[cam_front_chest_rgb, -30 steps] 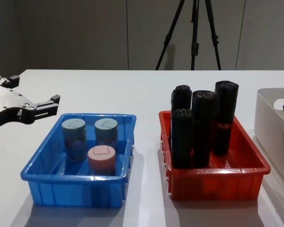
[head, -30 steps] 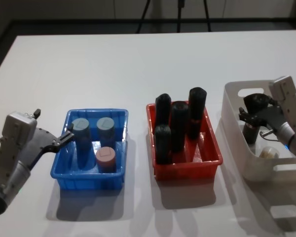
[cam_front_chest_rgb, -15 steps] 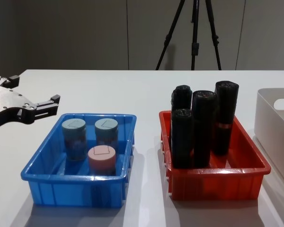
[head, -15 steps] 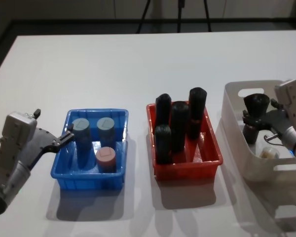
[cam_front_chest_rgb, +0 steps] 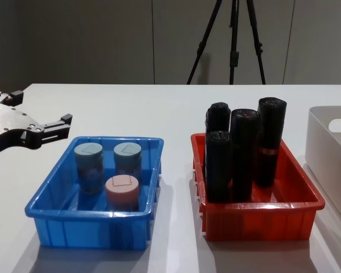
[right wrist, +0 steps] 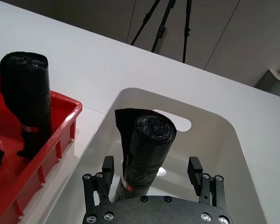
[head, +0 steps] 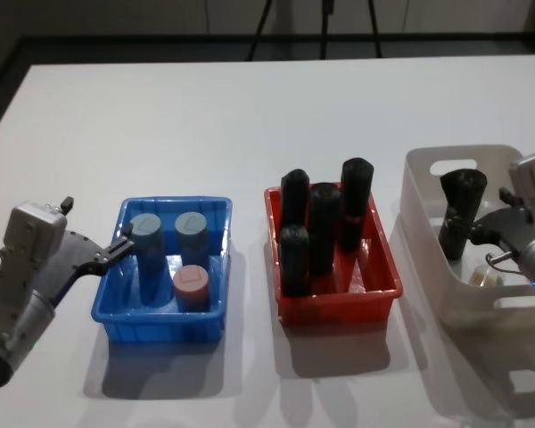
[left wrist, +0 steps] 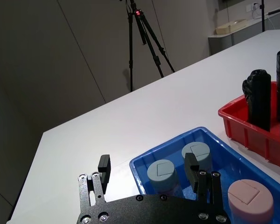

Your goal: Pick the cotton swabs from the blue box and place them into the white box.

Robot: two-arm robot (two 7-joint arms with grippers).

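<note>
your left gripper [head: 125, 242] hovers at 9 o'clock of the blue box [head: 116, 299], just over its rim, fingers apart and holding nothing; the left wrist view shows both fingertips [left wrist: 104, 164] spread above the tray. inside that blue box stand 3 cotton swabs [head: 190, 287]: the pink-lidded tub nearest you, 2 grey-blue ones behind it at 11 and 12 o'clock, all upright and close together.

at 3 o'clock of the blue box, apart from it, sits a red tray [head: 339, 303] with 4 tall black rolls [head: 324, 228] standing upright, between the swabs and the white box [head: 425, 227].

your right gripper [right wrist: 151, 173] is over the white box at the far right, fingers apart, just beside a black roll [right wrist: 147, 151] that leans inside the bin without being clamped. a small pale round item [head: 487, 277] lies on the bin's floor; you can't tell what it is.

beyond the table, at 12 o'clock, a black tripod [cam_front_chest_rgb: 230, 42] stands before a grey wall.
</note>
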